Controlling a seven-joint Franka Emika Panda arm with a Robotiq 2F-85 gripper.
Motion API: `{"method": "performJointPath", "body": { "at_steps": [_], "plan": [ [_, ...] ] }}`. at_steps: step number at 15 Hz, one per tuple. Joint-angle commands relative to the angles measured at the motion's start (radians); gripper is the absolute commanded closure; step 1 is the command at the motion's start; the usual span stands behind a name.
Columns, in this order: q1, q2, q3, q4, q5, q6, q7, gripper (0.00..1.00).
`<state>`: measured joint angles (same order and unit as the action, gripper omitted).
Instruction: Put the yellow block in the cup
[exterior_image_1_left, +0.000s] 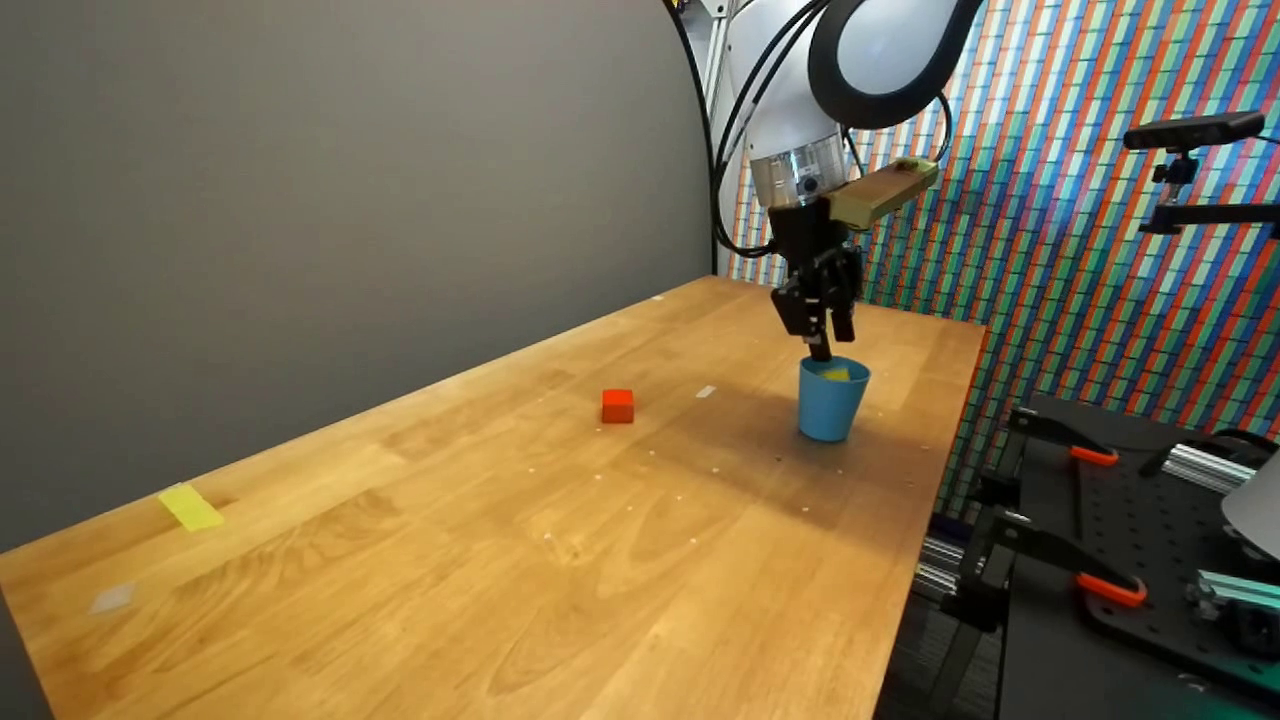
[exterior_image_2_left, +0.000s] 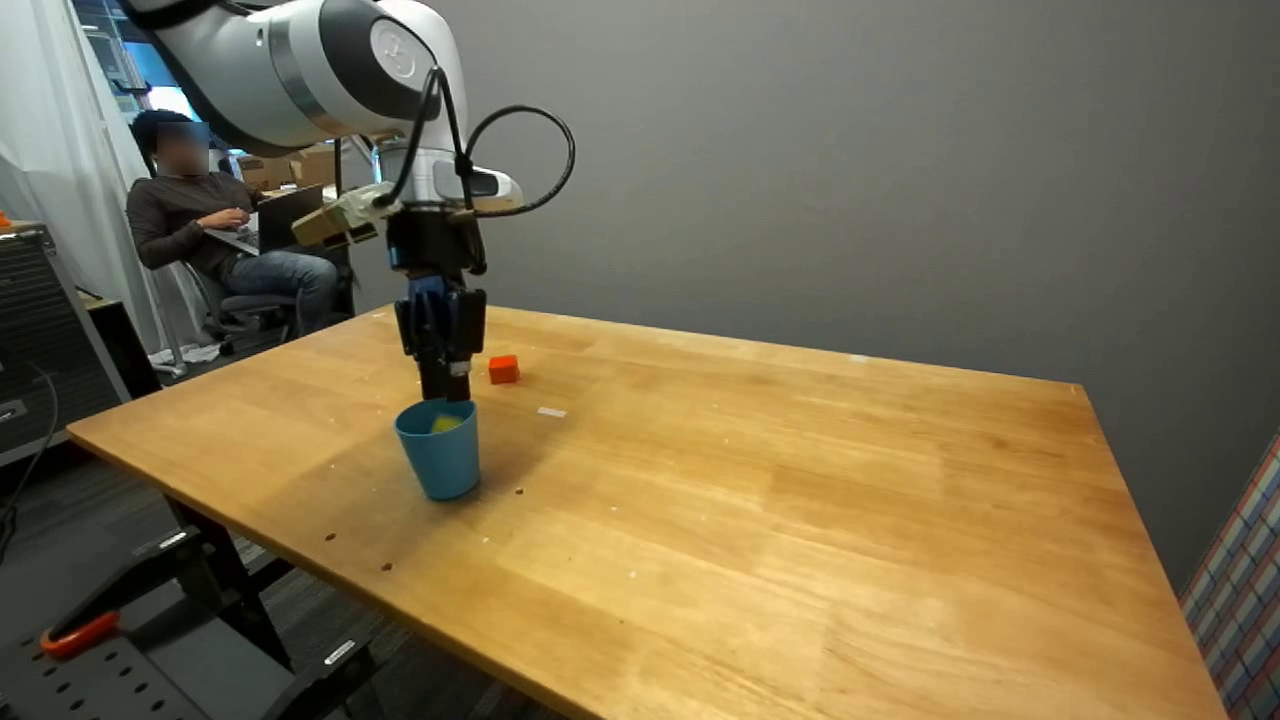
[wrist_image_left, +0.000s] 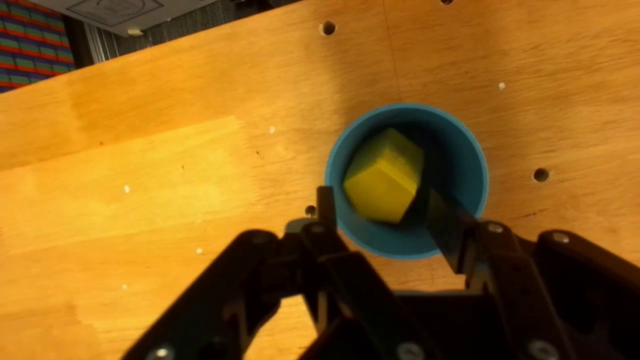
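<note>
Well, the yellow block (wrist_image_left: 381, 187) is in the blue cup (exterior_image_1_left: 828, 412), lying tilted within its walls. The cup stands upright on the wooden table (exterior_image_2_left: 900, 510). Just at its mouth hangs the gripper (wrist_image_left: 383, 205), jaws spread apart; whether it touches the rim, I can't tell from here. A red block (exterior_image_1_left: 617, 406) sits apart from the cup, and beyond the table someone (exterior_image_2_left: 188, 218) sits with a laptop (exterior_image_2_left: 287, 216).

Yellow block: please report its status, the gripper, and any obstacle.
Gripper open, at cup. Yellow block inside cup, ungripped. Red block apart from cup, not in the way.
</note>
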<state>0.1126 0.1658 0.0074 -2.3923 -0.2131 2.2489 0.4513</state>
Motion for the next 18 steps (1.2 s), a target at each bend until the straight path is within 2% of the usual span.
{"method": "performJointPath", "body": {
  "at_steps": [1,3,4,7,12,18],
  "plan": [
    [-0.009,-0.018,0.008,0.000,0.039,-0.012,-0.036,0.16],
    [-0.010,-0.030,0.009,-0.005,0.047,-0.015,-0.042,0.01],
    [-0.009,-0.041,0.010,-0.011,0.045,-0.017,-0.047,0.00],
    [-0.004,-0.092,0.019,-0.031,0.039,-0.027,-0.090,0.00],
    [0.006,-0.241,0.043,-0.091,-0.050,-0.018,-0.074,0.00],
    [0.004,-0.399,0.112,-0.133,-0.102,0.082,-0.123,0.00]
  ]
}}
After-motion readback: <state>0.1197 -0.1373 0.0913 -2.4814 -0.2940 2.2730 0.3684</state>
